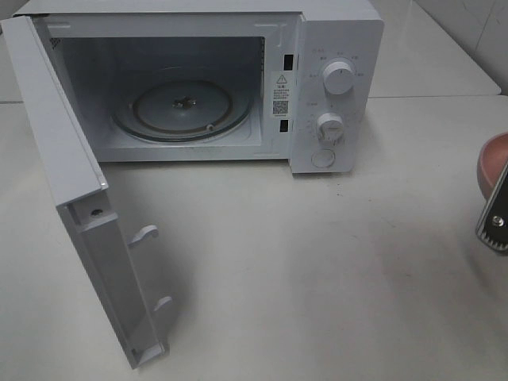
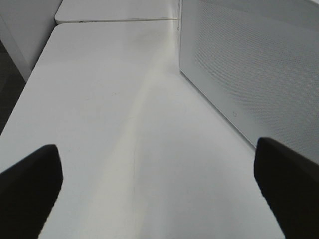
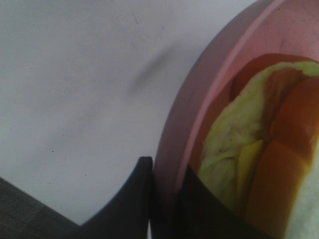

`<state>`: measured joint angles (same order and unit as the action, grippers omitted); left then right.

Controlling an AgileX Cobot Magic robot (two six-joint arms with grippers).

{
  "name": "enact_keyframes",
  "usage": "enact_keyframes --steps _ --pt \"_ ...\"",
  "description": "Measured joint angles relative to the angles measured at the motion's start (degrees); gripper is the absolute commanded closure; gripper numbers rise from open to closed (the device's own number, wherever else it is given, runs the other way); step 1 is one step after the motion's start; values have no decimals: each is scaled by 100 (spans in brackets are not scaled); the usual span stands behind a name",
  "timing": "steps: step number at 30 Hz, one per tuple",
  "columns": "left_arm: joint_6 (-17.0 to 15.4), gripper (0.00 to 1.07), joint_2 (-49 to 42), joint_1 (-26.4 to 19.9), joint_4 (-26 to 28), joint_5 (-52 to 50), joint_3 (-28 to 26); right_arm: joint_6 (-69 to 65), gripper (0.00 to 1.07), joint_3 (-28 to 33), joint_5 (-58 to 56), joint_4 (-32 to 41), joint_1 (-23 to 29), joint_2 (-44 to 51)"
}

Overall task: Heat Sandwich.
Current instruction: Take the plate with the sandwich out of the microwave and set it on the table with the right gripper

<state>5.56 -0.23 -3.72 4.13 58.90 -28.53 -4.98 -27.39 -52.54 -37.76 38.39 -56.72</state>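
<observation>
The sandwich (image 3: pixel 234 134), pale yellow with orange-red layers, lies on a round pink plate (image 3: pixel 199 89) in the right wrist view. My right gripper (image 3: pixel 167 174) is shut on the plate's rim, one finger outside and one inside. In the exterior high view the plate (image 1: pixel 492 163) and the right gripper (image 1: pixel 494 218) just show at the right edge, above the table; the sandwich is out of that picture. The left gripper (image 2: pixel 157 149) stands wide open over bare table, holding nothing. It is out of the exterior high view.
A white microwave (image 1: pixel 337 48) stands at the back with its door (image 1: pixel 71 159) swung fully open toward the front left. Its glass turntable (image 1: pixel 182 107) is bare. The door's perforated panel (image 2: pixel 249 64) is close beside the left gripper. White table (image 1: pixel 317 278) lies in front.
</observation>
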Motion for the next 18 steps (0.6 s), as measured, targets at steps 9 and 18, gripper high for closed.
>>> enact_keyframes --steps 9,18 --pt "0 5 0 0 0 0 0 -1369 107 -476 -166 -155 -6 -665" --pt "0 5 0 0 0 0 0 -2166 107 -980 -166 -286 -6 -1432"
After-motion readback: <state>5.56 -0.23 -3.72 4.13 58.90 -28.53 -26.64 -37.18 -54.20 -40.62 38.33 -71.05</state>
